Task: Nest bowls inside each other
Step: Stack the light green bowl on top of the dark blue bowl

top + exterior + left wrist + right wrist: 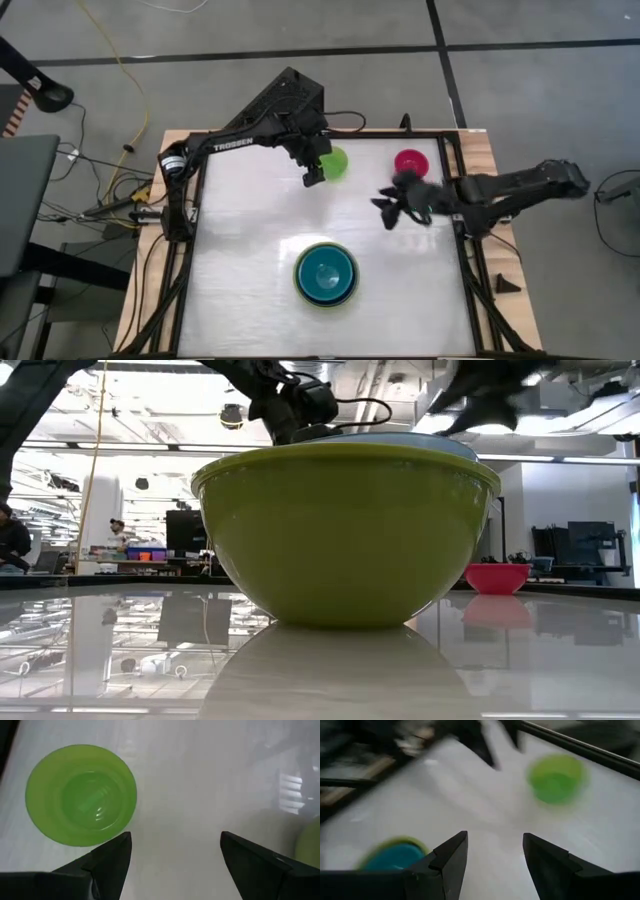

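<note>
Three bowls stand nested near the table's front middle: olive-green [300, 285] outermost, light blue inside it, teal [326, 270] innermost. In the low view the olive-green bowl [345, 530] fills the middle. A small lime-green bowl [335, 162] and a smaller magenta-red bowl [411, 161] stand apart on their bases near the far edge. My left gripper [314, 176] hovers open just beside the lime-green bowl [81, 795], nothing between its fingers [175, 857]. My right gripper [388, 208] hangs open over the table just in front of the magenta-red bowl, holding nothing [494, 855].
A black frame [462, 230] borders the white table top. Bare table lies between the nested bowls and the two small bowls. In the low view the magenta-red bowl [497, 577] shows to the right behind the olive-green one. A person [12, 535] sits far off in the room.
</note>
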Robot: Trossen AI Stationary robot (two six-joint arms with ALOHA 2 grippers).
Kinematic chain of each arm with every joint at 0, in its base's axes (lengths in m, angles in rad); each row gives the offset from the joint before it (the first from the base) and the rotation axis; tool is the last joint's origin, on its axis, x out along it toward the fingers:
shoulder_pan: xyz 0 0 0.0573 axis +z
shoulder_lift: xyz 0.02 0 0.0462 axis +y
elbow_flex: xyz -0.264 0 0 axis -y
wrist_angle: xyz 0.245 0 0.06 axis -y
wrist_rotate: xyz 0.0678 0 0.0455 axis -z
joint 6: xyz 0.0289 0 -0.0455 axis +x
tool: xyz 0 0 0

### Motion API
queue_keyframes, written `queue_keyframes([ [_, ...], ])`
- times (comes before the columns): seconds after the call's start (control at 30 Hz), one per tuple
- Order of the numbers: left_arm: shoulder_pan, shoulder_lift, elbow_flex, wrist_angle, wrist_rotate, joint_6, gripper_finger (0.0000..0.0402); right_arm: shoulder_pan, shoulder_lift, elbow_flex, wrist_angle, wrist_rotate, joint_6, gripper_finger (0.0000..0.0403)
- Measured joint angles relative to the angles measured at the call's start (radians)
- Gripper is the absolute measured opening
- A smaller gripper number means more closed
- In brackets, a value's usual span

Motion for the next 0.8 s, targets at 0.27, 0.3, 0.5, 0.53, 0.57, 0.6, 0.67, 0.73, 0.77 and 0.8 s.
queue_keyframes([
  [0.27,0.055,-0.021,0.000,-0.051,0.001,0.016,0.0293,-0.326,0.207,0.000,0.296,-0.414,-0.227,0.0225],
  [0.3,0.064,-0.022,0.000,-0.071,0.001,0.021,0.0293,-0.349,0.239,0.000,0.311,-0.442,-0.246,0.0225],
  [0.5,0.105,-0.034,0.000,-0.133,0.020,0.038,0.0293,-0.453,0.413,0.000,0.447,-0.585,-0.336,0.0225],
  [0.53,0.109,-0.035,0.000,-0.138,0.020,0.039,0.0293,-0.467,0.440,0.001,0.469,-0.601,-0.346,0.0225],
  [0.57,0.115,-0.037,0.000,-0.152,0.020,0.039,0.0293,-0.480,0.468,0.005,0.486,-0.615,-0.355,0.0225],
  [0.6,0.119,-0.039,0.000,-0.169,0.020,0.039,0.0293,-0.492,0.495,0.015,0.499,-0.622,-0.362,0.0225],
  [0.67,0.122,-0.044,0.000,-0.176,0.023,0.039,0.0293,-0.512,0.544,0.039,0.515,-0.640,-0.385,0.0225],
  [0.73,0.124,-0.044,0.001,-0.196,0.033,0.040,0.0293,-0.529,0.587,0.073,0.531,-0.659,-0.408,0.0225],
  [0.77,0.124,-0.044,0.000,-0.210,0.040,0.039,0.0293,-0.538,0.609,0.089,0.528,-0.667,-0.423,0.0225],
  [0.8,0.124,-0.044,0.000,-0.217,0.044,0.040,0.0293,-0.545,0.632,0.109,0.519,-0.671,-0.435,0.0225],
])
